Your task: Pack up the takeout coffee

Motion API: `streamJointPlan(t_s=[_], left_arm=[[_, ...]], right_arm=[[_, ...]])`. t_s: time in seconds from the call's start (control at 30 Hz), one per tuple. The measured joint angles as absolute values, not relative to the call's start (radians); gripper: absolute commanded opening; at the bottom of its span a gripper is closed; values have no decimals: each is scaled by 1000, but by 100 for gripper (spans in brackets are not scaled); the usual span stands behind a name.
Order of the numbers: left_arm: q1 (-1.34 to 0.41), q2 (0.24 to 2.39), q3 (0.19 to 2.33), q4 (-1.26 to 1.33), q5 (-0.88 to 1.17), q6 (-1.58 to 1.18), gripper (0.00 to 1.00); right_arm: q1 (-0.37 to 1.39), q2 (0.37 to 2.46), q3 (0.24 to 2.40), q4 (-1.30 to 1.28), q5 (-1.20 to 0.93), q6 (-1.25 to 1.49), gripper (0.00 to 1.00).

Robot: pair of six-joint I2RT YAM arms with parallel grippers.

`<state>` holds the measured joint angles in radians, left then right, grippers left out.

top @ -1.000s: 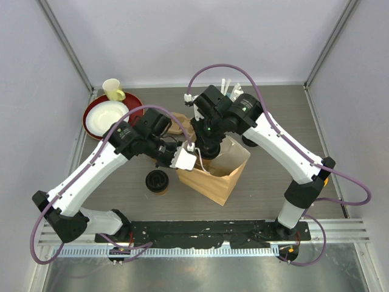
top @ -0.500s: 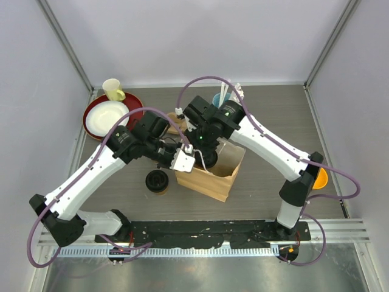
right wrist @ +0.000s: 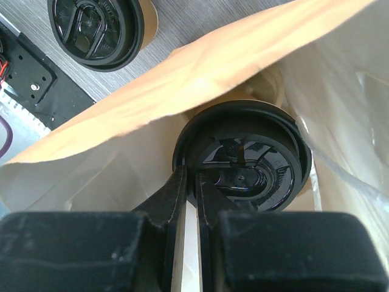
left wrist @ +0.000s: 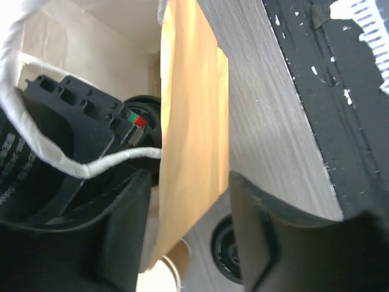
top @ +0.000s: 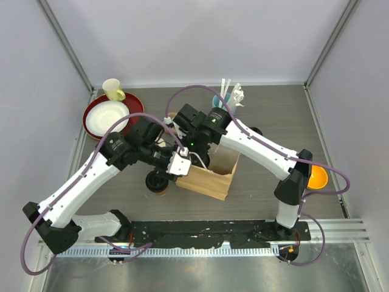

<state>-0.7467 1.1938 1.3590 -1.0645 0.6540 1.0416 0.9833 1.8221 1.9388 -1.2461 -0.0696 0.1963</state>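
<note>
First coffee cup (right wrist: 267, 176), black sip lid on, sits inside the paper bag (top: 203, 181), near its 9 o'clock wall. The right gripper (right wrist: 190, 182) reaches down into the bag mouth. Its fingers are nearly together, pinched on the lid rim at the 8 o'clock side.

Second coffee cup (top: 157, 181), also lidded, stands upright on the table (top: 273, 109) just outside the bag at 9 o'clock.

The left gripper (left wrist: 185, 182) is at the bag's 10 o'clock edge with its jaws apart. The bag's side wall runs between them, one finger inside the bag and one outside; can't tell if either pad touches the paper.

Further out from the bag:
- 10 o'clock: red plate (top: 130, 102) with a white bowl (top: 106, 115) on it, and a yellow cup (top: 111, 89) at its far rim.
- 12 o'clock: blue cup (top: 217, 100) holding white utensils.
- 3 o'clock: orange bowl (top: 317, 177), partly hidden by the right arm.
</note>
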Motion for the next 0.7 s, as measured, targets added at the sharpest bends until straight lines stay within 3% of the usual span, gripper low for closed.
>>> streamJointPlan(t_s=[0.07,0.2,0.43,0.53,0.7], left_arm=[[-747,1168,1345,-1064,650,1025,73],[-747,1106,1345,-1055,643,980,72],[-728,1007,1406,-1000,585,733,51],[-640,959,1395,-967,579,608,48],[-340,938,1335,-851,635,286,38]], right_arm=[[982,1822,1926,-1235,-70,189,1],[982,1824,1903,-1225,-71,177,1],[982,1829,1897,-1221,-72,147,1],[982,1845,1919,-1241,-70,118,1],[983,1891,1973,-1299,-45,67,1]])
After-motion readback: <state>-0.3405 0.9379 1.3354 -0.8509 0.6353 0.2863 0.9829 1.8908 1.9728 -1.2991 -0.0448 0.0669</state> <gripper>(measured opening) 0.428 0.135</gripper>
